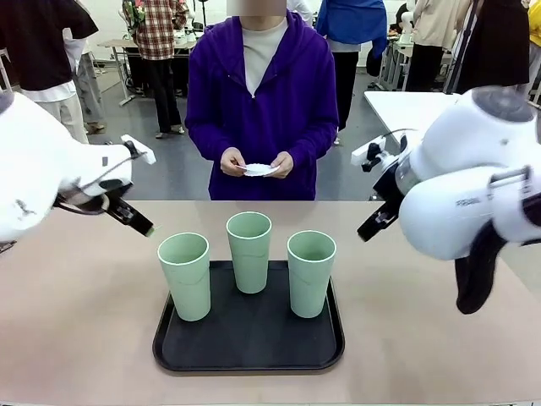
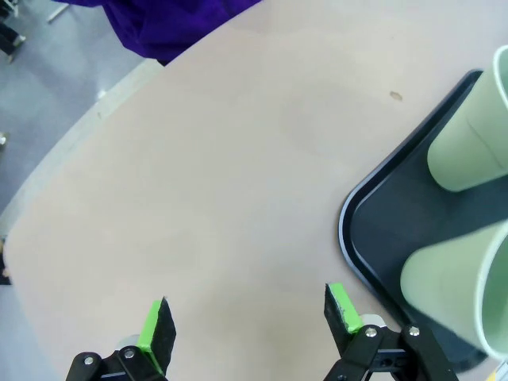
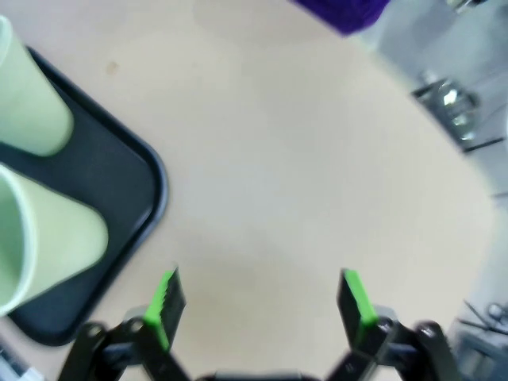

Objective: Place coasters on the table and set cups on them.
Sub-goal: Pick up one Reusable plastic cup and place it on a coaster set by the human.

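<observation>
1. Front view: bright, even overhead room light; focus was sharp near and far.
2. Cups (image 1: 184,275): interiors were shaded darker than their outer walls.
3. Black tray (image 1: 254,353): the rim carried a faint sheen.
4. Worktop (image 1: 76,321): matte and evenly lit.
5. Left wrist view: crisp; wide-angle bowing curved the worktop edge.
6. Right wrist view: soft and smeared overall; the right hand (image 3: 258,298) was fuzzy-edged, and the top-right background was blurred most.

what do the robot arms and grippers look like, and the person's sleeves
The left arm and right arm are rounded white shells with thin black cables; the right bears small grey lettering. The left gripper and right gripper are black with bright green pads. The person's sleeves are long and purple.
</observation>
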`<state>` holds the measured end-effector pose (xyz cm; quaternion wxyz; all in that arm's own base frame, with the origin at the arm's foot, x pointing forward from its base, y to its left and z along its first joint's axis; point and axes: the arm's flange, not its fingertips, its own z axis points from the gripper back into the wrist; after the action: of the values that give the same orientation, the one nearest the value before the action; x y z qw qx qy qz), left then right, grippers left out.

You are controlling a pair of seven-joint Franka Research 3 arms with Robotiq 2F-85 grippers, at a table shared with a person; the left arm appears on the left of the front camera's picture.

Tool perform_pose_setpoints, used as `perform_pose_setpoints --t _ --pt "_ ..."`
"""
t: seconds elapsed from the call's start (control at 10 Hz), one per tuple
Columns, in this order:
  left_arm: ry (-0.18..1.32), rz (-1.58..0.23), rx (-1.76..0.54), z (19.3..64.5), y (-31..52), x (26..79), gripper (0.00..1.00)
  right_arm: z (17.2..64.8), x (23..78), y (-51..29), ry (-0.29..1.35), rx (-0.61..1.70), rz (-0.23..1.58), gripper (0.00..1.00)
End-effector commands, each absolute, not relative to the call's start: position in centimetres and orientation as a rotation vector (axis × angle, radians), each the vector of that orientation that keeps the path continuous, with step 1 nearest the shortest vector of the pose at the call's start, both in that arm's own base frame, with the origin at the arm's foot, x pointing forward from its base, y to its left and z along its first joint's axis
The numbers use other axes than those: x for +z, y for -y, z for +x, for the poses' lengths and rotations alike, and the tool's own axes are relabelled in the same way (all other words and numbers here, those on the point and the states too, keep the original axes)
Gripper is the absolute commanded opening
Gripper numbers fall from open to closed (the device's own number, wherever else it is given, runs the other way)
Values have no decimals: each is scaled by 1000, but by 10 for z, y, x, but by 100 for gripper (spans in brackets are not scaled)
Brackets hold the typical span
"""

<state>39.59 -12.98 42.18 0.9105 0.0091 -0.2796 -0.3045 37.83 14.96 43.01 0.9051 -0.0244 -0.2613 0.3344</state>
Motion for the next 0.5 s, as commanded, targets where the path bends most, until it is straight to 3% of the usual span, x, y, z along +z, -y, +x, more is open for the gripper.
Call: perform_pose_setpoints --t 0.0,0.2,0.4 --pt "509 79 -673 334 98 445 100 330 471 -142 468 665 -84 100" --pt "364 23 -719 286 82 450 100 276 476 -130 355 657 -44 100" --pt "298 -18 -668 245 73 437 100 233 439 -115 258 678 1 100"
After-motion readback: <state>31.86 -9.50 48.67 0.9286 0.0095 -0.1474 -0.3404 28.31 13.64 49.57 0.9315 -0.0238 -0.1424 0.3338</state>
